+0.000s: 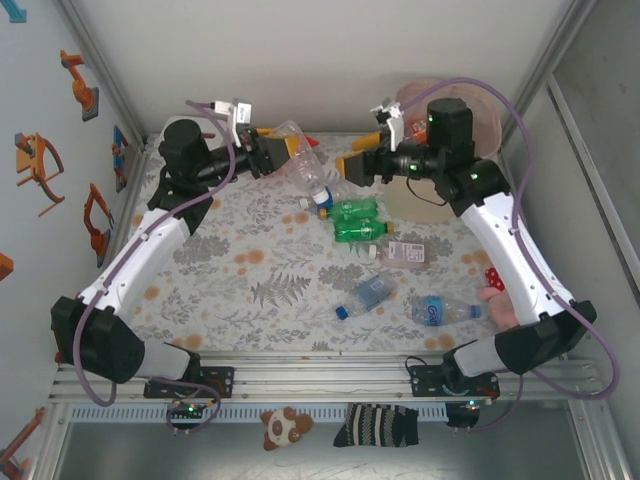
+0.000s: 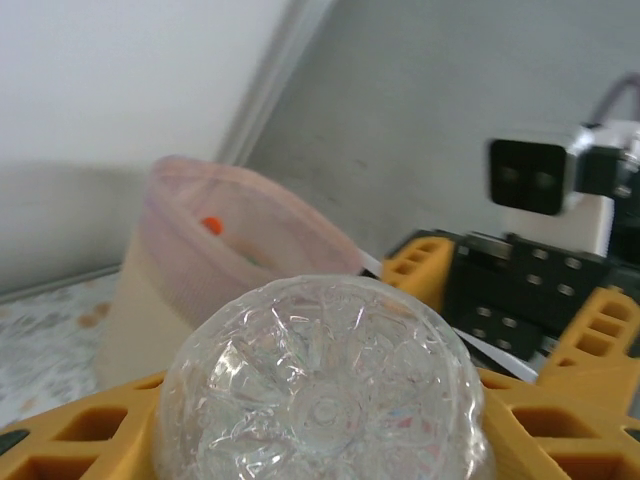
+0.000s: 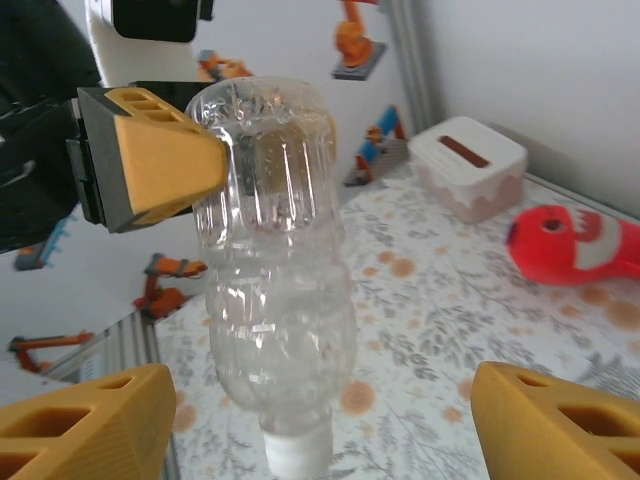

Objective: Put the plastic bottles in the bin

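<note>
A clear plastic bottle [image 1: 303, 165] hangs cap-down above the back of the table, and my left gripper [image 1: 288, 152] is shut on its upper, base end. In the left wrist view that ribbed base [image 2: 325, 400] sits between the yellow fingers [image 2: 90, 435]. My right gripper [image 3: 320, 425] is open, its fingers [image 3: 85, 425] wide on either side of the bottle's neck and white cap [image 3: 296, 452], apart from both. The bin [image 1: 415, 95] with its pink liner stands at the back right, behind the right arm. Several more bottles lie on the table, two green [image 1: 356, 211] and others blue-labelled [image 1: 371, 292].
A white tissue box [image 3: 470, 165] and a red fish toy [image 3: 575, 245] sit on the patterned cloth at the back left. A pink toy and red dice [image 1: 493, 281] lie near the right arm. A sock and a plush toy [image 1: 285, 427] lie below the front rail.
</note>
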`<control>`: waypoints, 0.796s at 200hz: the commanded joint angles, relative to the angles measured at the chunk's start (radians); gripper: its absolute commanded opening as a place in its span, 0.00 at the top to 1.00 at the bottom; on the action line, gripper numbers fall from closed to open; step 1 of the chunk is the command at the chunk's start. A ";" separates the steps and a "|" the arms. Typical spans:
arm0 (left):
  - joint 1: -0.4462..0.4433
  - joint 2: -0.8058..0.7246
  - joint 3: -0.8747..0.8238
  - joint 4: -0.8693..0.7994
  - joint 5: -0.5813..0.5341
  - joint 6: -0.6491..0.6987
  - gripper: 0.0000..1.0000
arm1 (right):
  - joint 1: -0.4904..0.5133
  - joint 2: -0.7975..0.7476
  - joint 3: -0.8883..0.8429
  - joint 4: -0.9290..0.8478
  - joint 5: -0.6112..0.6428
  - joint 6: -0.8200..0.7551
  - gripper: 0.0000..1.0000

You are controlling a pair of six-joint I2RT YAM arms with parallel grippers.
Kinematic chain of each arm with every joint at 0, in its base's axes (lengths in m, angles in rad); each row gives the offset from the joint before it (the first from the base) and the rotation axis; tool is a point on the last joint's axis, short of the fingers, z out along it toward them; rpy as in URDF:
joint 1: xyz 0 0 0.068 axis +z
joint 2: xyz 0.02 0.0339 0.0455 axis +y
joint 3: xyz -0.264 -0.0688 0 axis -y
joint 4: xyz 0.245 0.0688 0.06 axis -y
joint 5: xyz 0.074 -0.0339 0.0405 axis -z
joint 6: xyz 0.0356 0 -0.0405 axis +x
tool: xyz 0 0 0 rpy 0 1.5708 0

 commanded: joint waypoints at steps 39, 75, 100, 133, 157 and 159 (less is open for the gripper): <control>-0.044 -0.063 0.005 0.141 0.210 0.088 0.53 | 0.089 -0.037 0.005 0.059 -0.121 -0.080 0.17; -0.063 -0.082 0.007 0.129 0.203 0.118 0.54 | 0.113 -0.022 0.026 0.032 -0.137 -0.082 0.15; -0.073 -0.081 0.020 0.103 0.197 0.136 0.55 | 0.136 -0.007 0.033 0.007 -0.139 -0.108 0.15; -0.089 -0.073 0.034 0.058 0.195 0.172 0.55 | 0.169 0.016 0.047 0.020 -0.131 -0.100 0.16; -0.095 -0.068 0.034 0.062 0.197 0.174 0.55 | 0.187 0.042 0.076 0.014 -0.124 -0.089 0.18; -0.096 -0.068 0.035 0.064 0.196 0.174 0.55 | 0.187 0.044 0.077 0.014 -0.124 -0.086 0.18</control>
